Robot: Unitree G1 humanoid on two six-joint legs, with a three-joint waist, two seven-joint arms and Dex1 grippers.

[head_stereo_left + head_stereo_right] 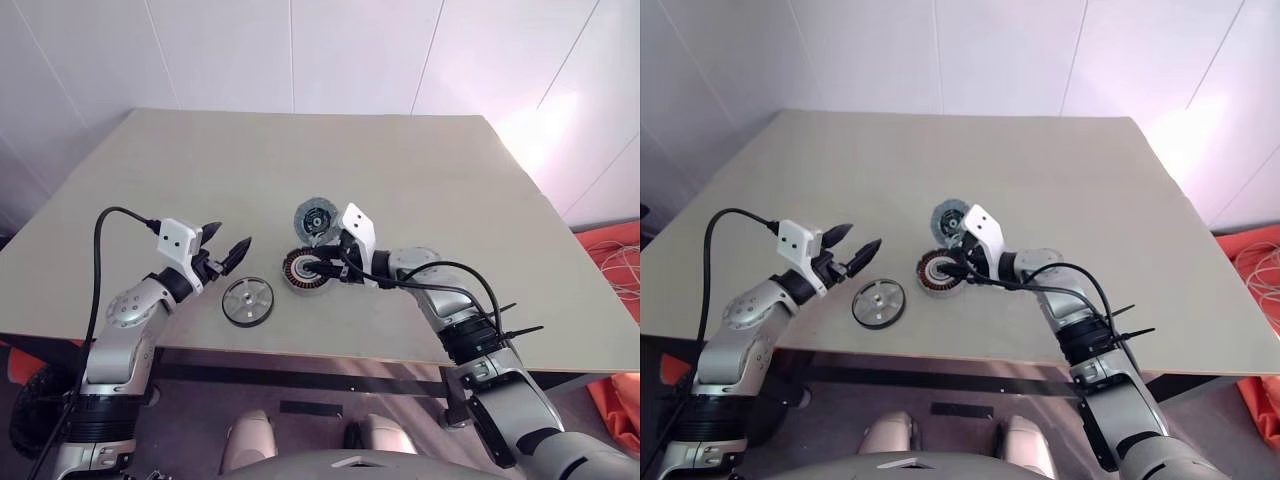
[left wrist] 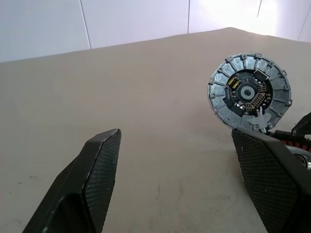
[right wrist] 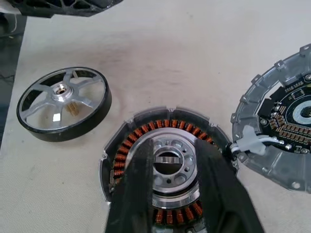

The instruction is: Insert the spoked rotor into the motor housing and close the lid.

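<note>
The spoked rotor, a shiny silver wheel in a dark rim, lies flat near the table's front edge. To its right sits the motor housing, ringed with copper windings. My right gripper reaches over it from the right, its fingers closed narrowly on either side of the silver hub. Just behind the housing is the grey lid, tilted up with its dark centre showing. My left gripper hovers open and empty a little left of the rotor, pointing toward the housing.
A short white connector and wires join the lid to the housing. The front edge of the beige table runs just below the rotor. Orange cloth with white cables on it lies on the floor at the right.
</note>
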